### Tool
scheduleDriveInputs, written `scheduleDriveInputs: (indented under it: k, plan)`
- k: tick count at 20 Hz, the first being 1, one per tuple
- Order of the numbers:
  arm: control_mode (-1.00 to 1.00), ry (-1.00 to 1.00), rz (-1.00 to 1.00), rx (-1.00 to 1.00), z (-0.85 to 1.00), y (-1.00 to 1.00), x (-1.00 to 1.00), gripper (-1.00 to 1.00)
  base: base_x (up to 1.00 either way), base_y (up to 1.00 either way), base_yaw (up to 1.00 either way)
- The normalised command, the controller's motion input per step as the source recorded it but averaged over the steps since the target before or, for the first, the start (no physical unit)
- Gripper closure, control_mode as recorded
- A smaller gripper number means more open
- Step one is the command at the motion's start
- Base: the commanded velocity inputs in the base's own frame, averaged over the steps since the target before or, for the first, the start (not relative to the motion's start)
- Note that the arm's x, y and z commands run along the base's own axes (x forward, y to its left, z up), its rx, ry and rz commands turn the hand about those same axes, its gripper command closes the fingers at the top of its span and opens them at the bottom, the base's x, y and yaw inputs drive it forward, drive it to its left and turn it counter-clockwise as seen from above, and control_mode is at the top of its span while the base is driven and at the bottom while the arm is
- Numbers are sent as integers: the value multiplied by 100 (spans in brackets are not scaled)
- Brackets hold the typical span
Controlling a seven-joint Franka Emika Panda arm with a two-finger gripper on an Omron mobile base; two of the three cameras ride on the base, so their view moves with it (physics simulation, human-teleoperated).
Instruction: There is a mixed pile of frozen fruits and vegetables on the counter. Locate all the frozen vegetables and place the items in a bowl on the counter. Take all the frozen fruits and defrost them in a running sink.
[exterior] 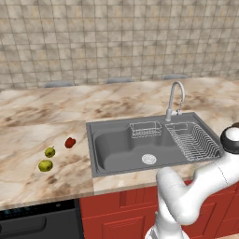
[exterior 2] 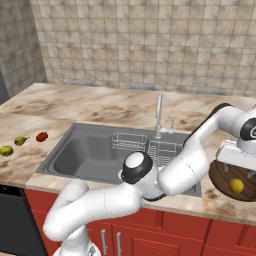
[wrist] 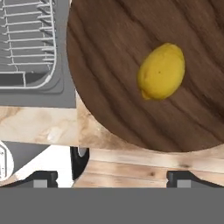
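Observation:
The dark brown bowl (wrist: 109,65) stands on the counter (exterior: 46,116) right of the sink (exterior: 100,158), with the yellow-orange vegetable (wrist: 162,71) lying loose inside it. My gripper (wrist: 111,177) hovers over the bowl's edge, open, its fingertips (wrist: 43,178) wide apart with nothing between them. From the right base view the hand sits just above the bowl (exterior 2: 220,175) and the yellow item (exterior 2: 236,185). Left of the sink lie the red vegetable (exterior: 70,142) and two yellow-green fruits (exterior: 50,152) (exterior: 45,165).
A wire rack (exterior: 193,142) fills the sink's right side and a small wire basket (exterior: 145,129) hangs at its back. The chrome faucet (exterior: 175,98) rises behind the basin. My white arm reaches across the counter's front edge toward the bowl.

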Motion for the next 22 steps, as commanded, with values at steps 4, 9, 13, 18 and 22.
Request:
scheduleDriveInputs:
  k: [4, 9, 13, 18, 22]
  plan:
    - [-100, 2, 11, -15, 10, 100, -8, -100, 0, 0, 0]
    - [-100, 0, 11, -12, 0, 100, -16, -100, 0, 0, 0]
    - [-100, 0, 5, -9, 0, 99, -41, -100, 0, 0, 0]
    - [-100, 0, 2, -11, 0, 100, -40, -100, 0, 0, 0]
    - [-100, 0, -3, -8, 0, 99, -37, -100, 0, 0, 0]
